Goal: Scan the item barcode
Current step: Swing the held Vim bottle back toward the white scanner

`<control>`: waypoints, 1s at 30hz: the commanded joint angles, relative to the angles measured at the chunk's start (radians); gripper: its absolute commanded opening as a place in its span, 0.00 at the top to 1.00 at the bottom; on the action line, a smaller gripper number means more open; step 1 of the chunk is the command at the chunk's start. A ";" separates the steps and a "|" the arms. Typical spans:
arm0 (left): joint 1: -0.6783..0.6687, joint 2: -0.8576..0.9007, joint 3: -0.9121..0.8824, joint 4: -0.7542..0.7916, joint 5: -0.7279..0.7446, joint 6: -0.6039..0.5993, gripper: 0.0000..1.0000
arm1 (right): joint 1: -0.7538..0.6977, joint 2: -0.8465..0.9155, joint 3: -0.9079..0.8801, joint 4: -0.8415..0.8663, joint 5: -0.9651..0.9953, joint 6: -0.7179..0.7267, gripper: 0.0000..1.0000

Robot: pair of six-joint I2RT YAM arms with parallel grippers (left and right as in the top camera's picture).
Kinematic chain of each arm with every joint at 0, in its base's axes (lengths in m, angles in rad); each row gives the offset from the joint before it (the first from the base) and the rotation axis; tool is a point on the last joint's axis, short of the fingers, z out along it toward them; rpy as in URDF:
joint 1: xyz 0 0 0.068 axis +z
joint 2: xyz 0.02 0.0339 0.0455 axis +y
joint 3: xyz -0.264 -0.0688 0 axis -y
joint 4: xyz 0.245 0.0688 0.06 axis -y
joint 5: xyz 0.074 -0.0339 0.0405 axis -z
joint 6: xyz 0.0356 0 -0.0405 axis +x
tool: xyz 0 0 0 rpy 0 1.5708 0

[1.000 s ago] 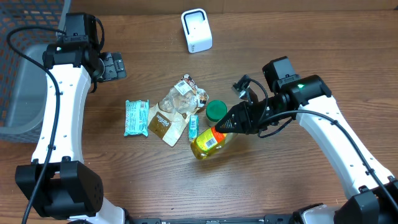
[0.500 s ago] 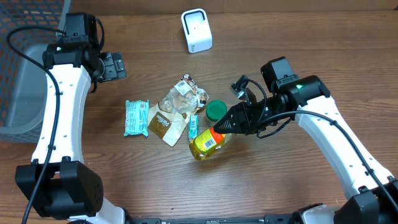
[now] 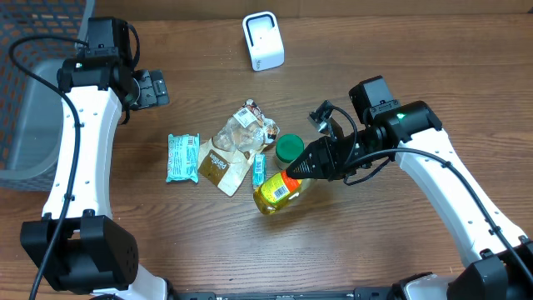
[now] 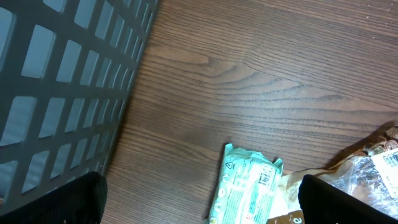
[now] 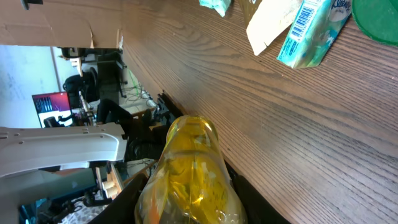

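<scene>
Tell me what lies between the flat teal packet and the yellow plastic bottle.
In the overhead view, a brown paper pouch and then a slim teal tissue pack lie between the flat teal packet and the yellow plastic bottle.

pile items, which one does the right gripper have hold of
The yellow bottle: the right gripper is clamped on its orange end. The teal packet, brown pouch and green lid lie untouched.
</scene>
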 commanded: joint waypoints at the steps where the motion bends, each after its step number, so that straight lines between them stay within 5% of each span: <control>1: -0.007 -0.008 0.018 0.001 -0.006 0.002 0.00 | 0.001 -0.012 -0.002 0.003 -0.046 -0.002 0.77; 30: -0.007 -0.008 0.018 0.001 -0.006 0.002 0.01 | 0.001 -0.012 -0.002 -0.058 -0.138 -0.002 0.85</control>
